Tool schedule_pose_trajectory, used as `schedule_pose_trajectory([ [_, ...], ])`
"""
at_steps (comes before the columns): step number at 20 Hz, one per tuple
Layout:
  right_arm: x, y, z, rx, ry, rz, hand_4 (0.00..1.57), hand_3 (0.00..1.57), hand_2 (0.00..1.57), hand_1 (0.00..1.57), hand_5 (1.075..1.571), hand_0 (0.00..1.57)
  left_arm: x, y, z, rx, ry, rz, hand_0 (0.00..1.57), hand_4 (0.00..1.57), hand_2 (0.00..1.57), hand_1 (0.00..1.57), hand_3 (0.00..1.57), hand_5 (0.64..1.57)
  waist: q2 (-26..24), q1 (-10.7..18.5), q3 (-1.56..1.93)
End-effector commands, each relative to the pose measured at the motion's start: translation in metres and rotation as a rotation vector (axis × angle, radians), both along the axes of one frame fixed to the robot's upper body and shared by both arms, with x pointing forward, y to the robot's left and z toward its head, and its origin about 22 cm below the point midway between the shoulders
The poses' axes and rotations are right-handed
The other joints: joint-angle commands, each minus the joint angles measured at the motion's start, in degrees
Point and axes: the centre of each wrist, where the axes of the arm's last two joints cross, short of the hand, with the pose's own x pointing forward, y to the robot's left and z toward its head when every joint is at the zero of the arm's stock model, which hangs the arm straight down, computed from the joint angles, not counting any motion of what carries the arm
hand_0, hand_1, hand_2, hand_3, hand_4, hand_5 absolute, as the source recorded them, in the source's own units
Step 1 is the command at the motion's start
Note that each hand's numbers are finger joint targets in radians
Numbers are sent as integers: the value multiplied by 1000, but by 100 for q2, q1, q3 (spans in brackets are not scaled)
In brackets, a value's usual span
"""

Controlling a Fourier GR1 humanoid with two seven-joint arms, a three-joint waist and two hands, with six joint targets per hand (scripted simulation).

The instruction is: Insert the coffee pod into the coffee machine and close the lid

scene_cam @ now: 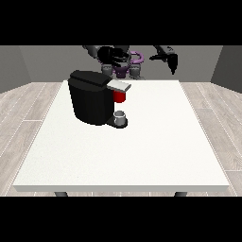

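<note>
Two black robot hands raised behind a coffee machine on a white table.

The hand at the view's left (112,55) has curled fingers; whether they hold anything cannot be told. The hand at the view's right (166,57) hangs with fingers relaxed, holding nothing. One black coffee machine (92,97) stands on the table (142,151), its grey lid (118,85) over a red thing at the machine (120,96). One small grey thing (120,116), cup-shaped, sits on the machine's base.

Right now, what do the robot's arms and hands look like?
Both hands are black and glossy with slim fingers: the hand at the view's left and the hand at the view's right. The arms above them look dark grey. The torso between shows purple trim. No cables or markings are discernible.
</note>
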Motion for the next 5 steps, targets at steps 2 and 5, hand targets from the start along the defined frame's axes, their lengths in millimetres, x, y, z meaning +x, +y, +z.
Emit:
schedule_pose_trajectory([
  [2,-44,5,-56,167,105,-25,286,0,0,0,1571,0,-7,-7,-16,-25,67,-9,0,192,0,0,0,1571,-595,-94,3],
  [5,-60,-3,-69,164,139,-4,157,0,0,0,1571,0,-21,8,-37,-16,64,96,0,192,0,0,0,1571,-583,-672,0],
])
